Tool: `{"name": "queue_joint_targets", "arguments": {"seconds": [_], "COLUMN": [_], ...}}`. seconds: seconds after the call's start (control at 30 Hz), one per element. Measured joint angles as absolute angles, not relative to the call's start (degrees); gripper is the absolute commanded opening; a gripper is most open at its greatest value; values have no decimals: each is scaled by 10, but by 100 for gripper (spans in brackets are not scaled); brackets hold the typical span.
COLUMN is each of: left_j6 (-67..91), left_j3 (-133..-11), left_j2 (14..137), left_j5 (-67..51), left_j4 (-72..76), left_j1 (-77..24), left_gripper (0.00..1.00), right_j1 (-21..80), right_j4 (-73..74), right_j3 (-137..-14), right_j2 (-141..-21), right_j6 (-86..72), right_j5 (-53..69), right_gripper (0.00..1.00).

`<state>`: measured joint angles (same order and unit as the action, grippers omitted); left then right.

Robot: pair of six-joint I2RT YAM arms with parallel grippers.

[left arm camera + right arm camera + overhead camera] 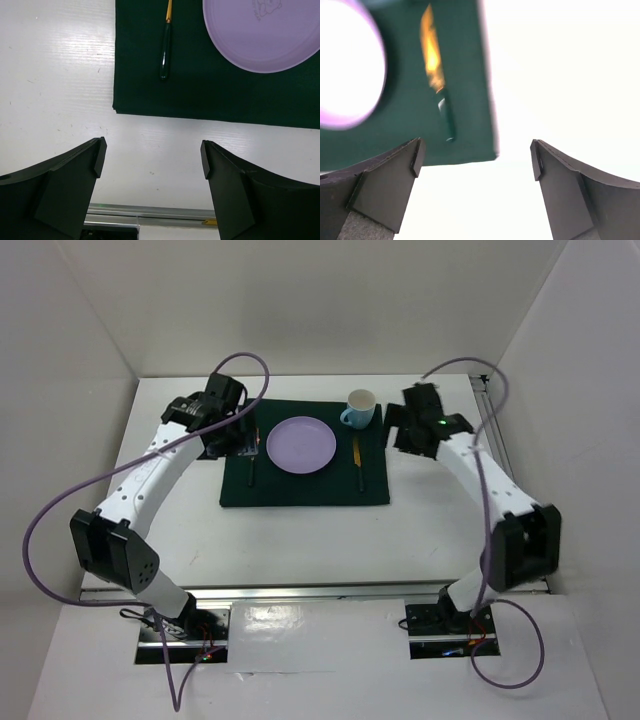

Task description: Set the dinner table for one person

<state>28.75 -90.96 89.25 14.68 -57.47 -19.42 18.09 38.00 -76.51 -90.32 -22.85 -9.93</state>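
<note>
The white dinner table (300, 540) carries a dark green mat (305, 485) with a lilac plate (301, 444) in its middle. A cup, blue outside and white inside (360, 408), stands at the mat's far right corner. A gold utensil with a dark handle (357, 456) lies right of the plate, and another (251, 468) lies left of it. My left gripper (232, 440) hovers open and empty over the mat's left edge; its wrist view shows the left utensil (165, 55) and the plate (260, 35). My right gripper (398, 430) is open and empty beside the mat's right edge, near the right utensil (442, 100).
White walls enclose the table on the far side and both flanks. A silver rail (300, 592) runs along the near edge and another (500, 440) along the right edge. Purple cables loop off both arms.
</note>
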Motion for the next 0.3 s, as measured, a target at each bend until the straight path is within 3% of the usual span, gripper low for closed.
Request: {"name": "queue_joint_targets", "arguments": {"seconds": [0.17,0.3], "left_j6": [288,287], "left_j3": [-939,-962], "left_j2": [899,899], "left_j5": [147,158], "left_j4": [-576,-575], "left_j1": [-187,-182], "left_gripper": [96,96], "right_j1": [95,77], "right_j4": [422,450], "right_j3": [-742,-700], "right_j2": [-770,-734], "right_j6": [-257,-263], "right_j5": [-160,-185], "right_gripper": [100,100]}}
